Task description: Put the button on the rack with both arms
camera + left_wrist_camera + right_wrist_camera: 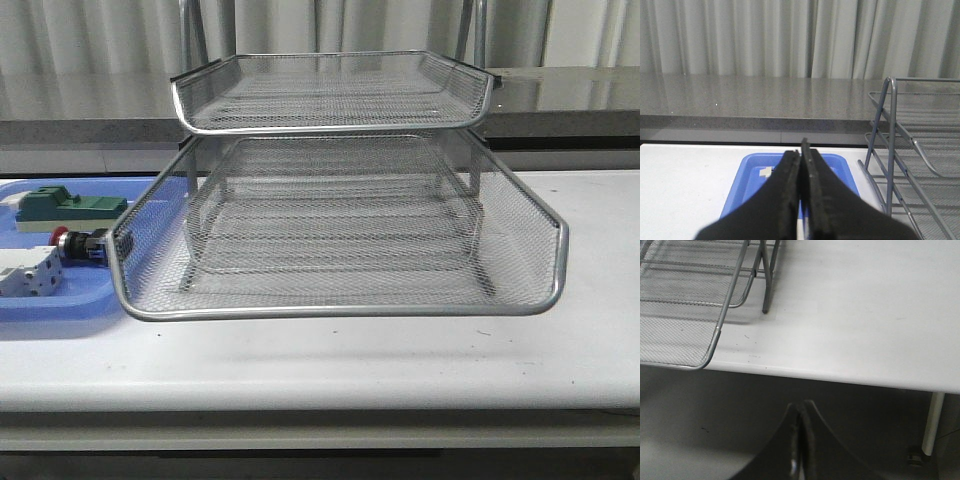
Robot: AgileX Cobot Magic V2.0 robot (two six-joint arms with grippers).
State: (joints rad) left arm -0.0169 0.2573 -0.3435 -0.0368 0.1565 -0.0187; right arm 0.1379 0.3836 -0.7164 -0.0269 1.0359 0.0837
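Both closed and empty, left end effector, right end effector

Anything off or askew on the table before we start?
One thing: the rack's bottom tier is slid far forward of the upper tier, its left corner partly hiding the button on the blue tray. Nothing spilled or damaged.
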